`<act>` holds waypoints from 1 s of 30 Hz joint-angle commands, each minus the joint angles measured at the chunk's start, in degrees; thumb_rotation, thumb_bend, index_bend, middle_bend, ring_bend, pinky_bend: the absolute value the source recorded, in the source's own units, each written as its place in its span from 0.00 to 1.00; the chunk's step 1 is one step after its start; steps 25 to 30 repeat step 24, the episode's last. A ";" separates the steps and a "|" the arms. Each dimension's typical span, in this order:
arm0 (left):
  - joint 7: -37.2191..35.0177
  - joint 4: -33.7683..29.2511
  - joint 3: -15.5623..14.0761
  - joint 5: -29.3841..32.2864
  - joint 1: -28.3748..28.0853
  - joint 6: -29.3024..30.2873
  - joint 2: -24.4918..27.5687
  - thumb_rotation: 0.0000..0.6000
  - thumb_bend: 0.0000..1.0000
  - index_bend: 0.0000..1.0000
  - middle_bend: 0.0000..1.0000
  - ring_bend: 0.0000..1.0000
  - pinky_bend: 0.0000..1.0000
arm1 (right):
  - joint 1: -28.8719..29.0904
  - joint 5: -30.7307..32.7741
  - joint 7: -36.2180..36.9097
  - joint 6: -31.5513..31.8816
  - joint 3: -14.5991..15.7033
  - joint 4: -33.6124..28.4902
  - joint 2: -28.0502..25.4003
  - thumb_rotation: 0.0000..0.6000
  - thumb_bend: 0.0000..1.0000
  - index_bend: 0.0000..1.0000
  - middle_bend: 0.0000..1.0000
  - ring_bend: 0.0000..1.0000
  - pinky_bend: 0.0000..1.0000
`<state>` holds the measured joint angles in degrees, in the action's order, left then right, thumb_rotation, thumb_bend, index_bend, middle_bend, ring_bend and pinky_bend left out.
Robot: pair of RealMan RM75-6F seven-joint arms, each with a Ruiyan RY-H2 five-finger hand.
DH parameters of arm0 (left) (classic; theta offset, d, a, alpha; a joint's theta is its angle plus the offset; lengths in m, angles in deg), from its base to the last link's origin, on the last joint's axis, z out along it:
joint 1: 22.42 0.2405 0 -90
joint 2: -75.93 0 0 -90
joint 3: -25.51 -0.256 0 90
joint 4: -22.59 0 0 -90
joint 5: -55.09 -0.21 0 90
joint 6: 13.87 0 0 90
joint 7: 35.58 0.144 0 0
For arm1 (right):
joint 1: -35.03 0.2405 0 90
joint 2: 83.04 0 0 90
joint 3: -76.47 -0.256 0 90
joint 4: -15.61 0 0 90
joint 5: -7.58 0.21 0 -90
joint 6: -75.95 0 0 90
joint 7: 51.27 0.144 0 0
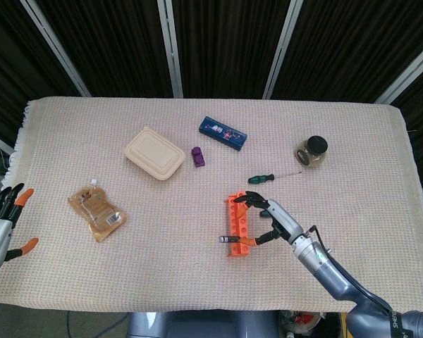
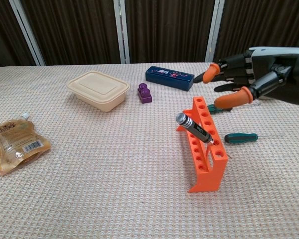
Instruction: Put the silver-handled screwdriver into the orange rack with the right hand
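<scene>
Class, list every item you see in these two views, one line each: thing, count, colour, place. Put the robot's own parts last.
Table: one, beige woven cloth.
Orange rack: one, orange, centre-right.
Silver-handled screwdriver: one, silver and black, leaning tilted in the rack.
Green screwdrivers: two, one beyond the rack, one right of it.
Lidded box: one, cream, far left-centre.
Toy brick: one, purple, beside the box.
Flat case: one, dark blue, far centre.
Jar: one, black lid, far right.
Pouch: one, brown, left.
Left robot hand: open, off the table's left edge.
Right robot hand: open, above the rack.

Green screwdriver point(image 2: 240, 137) crowds orange rack point(image 2: 204, 149) right.
</scene>
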<state>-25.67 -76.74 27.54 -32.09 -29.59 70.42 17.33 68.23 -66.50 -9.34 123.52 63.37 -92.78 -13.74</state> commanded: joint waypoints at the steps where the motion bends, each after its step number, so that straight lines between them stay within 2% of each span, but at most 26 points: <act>1: 0.12 0.13 -0.12 0.02 0.15 0.03 -0.11 1.00 0.17 0.07 0.00 0.00 0.00 | -2.22 -3.52 -0.69 5.71 -0.88 -0.12 -1.15 1.00 0.22 0.42 0.21 0.07 0.09; 4: 0.22 0.36 -0.28 0.28 0.39 0.05 -0.37 1.00 0.17 0.07 0.00 0.00 0.00 | -4.10 -5.16 -6.75 10.51 -0.27 1.66 -1.97 1.00 0.24 0.42 0.22 0.07 0.10; 6: 0.14 0.73 -0.45 0.73 0.71 0.06 -0.62 1.00 0.17 0.07 0.00 0.00 0.00 | -5.87 -4.73 -13.34 14.30 0.15 3.08 -2.86 1.00 0.24 0.42 0.22 0.07 0.10; 7: 0.16 1.12 -0.57 1.26 1.12 0.26 -0.80 1.00 0.17 0.07 0.00 0.00 0.00 | -7.62 -4.23 -20.17 18.13 0.41 5.58 -3.64 1.00 0.24 0.42 0.22 0.07 0.10; 9: -0.02 1.49 -0.75 1.68 1.63 0.56 -1.01 1.00 0.17 0.07 0.00 0.00 0.00 | -10.10 -4.14 -29.19 23.96 0.93 7.67 -3.31 1.00 0.25 0.41 0.22 0.07 0.10; 13: -0.70 2.03 -0.93 2.22 2.38 1.07 -1.15 1.00 0.17 0.07 0.00 0.00 0.00 | -13.84 -4.25 -39.68 31.40 2.10 10.73 -2.75 1.00 0.24 0.35 0.21 0.04 0.10; 17: -1.97 2.65 -0.80 2.97 3.13 1.78 -1.61 1.00 0.17 0.07 0.00 0.00 0.00 | -17.71 -4.60 -43.31 35.87 4.03 12.52 -3.56 1.00 0.24 0.28 0.17 0.00 0.05; 19: -1.96 3.10 -0.69 3.74 3.62 2.16 -2.50 1.00 0.17 0.07 0.00 0.00 0.00 | -21.00 -5.19 -44.70 38.89 6.04 13.19 -4.92 1.00 0.24 0.25 0.16 0.00 0.02; 24: -1.62 2.79 -0.87 3.53 3.68 1.95 -3.41 1.00 0.17 0.07 0.00 0.00 0.00 | -23.92 -7.16 -46.74 41.77 8.07 12.78 -5.31 1.00 0.22 0.23 0.14 0.00 0.00; 30: -1.62 2.79 -0.87 3.53 3.68 1.95 -3.41 1.00 0.17 0.07 0.00 0.00 0.00 | -23.92 -7.16 -46.74 41.77 8.07 12.78 -5.31 1.00 0.22 0.23 0.14 0.00 0.00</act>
